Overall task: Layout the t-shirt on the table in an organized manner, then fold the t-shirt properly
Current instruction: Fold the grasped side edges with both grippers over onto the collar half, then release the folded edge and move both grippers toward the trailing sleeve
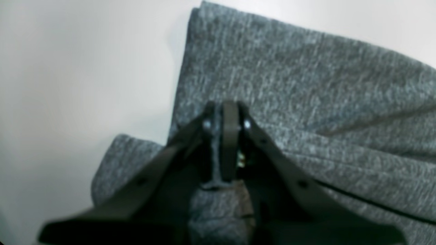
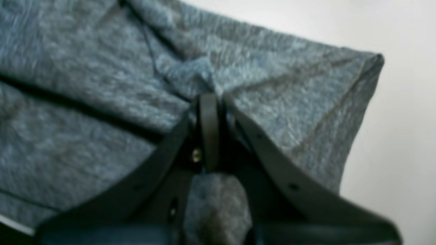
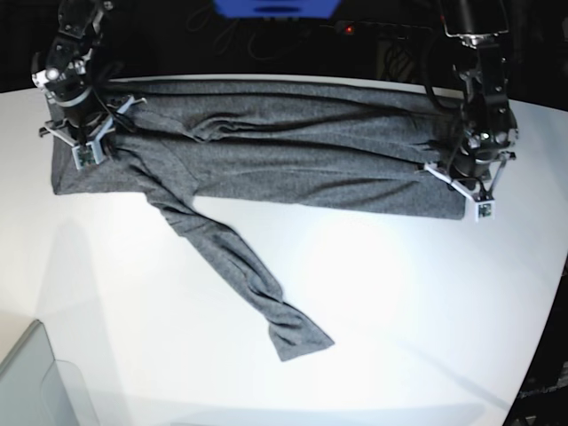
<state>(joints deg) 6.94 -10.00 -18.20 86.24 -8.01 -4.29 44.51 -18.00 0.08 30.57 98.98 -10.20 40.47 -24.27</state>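
Observation:
The dark grey t-shirt (image 3: pixel 266 142) lies stretched in a long band across the far part of the white table (image 3: pixel 399 293), with one twisted strip (image 3: pixel 240 266) trailing toward the front. At the band's right end, my left gripper (image 3: pixel 468 185) is shut on the cloth. In the left wrist view its jaws (image 1: pixel 224 107) pinch a fold of the t-shirt (image 1: pixel 306 85) near a corner. My right gripper (image 3: pixel 84 142) is shut on the band's left end. Seen from the right wrist, it (image 2: pixel 209 98) holds bunched fabric of the t-shirt (image 2: pixel 85 68).
A translucent grey bin corner (image 3: pixel 35 382) sits at the front left of the table. The table's curved edge (image 3: pixel 546 337) runs down the right side. Dark equipment and cables (image 3: pixel 293 22) lie beyond the far edge.

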